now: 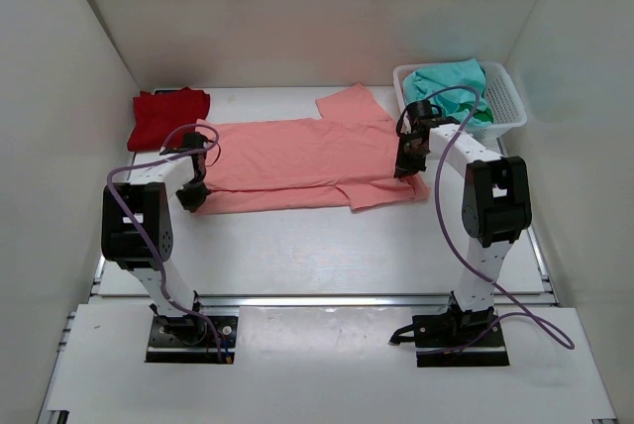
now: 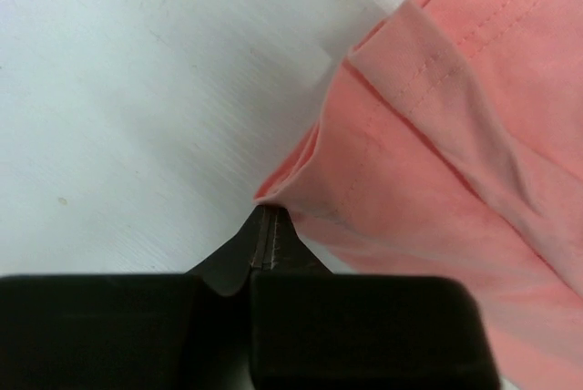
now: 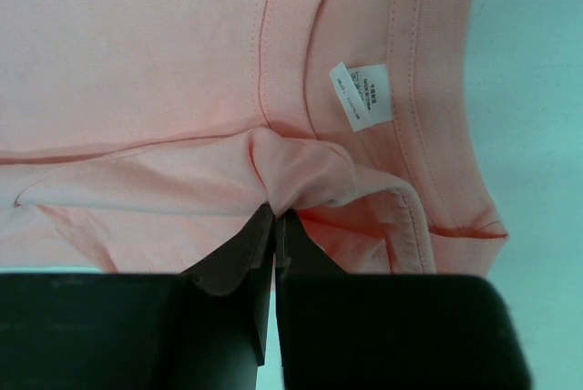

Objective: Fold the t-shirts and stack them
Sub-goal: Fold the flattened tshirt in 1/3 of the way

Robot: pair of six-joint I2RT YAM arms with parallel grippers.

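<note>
Now, both clenched on the salmon-pink t-shirt (image 1: pixel 297 152), near edge — left gripper (image 2: pixel 267 230) at the 8 o'clock hem, right gripper (image 3: pixel 276 219) by the 4 o'clock collar. I reckon this sets up a fold toward 12.

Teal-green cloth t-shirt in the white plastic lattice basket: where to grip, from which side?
Probably pinch a raised fold atop the teal-green cloth t-shirt, coming straight down: it lies heaped in the white plastic lattice basket, whose walls block a side approach.

Salmon-pink t-shirt (image 1: pixel 297 152) laid flat between fingers: hem edge met by left gripper (image 1: pixel 194 191), collar edge by right gripper (image 1: pixel 408 166).
</note>
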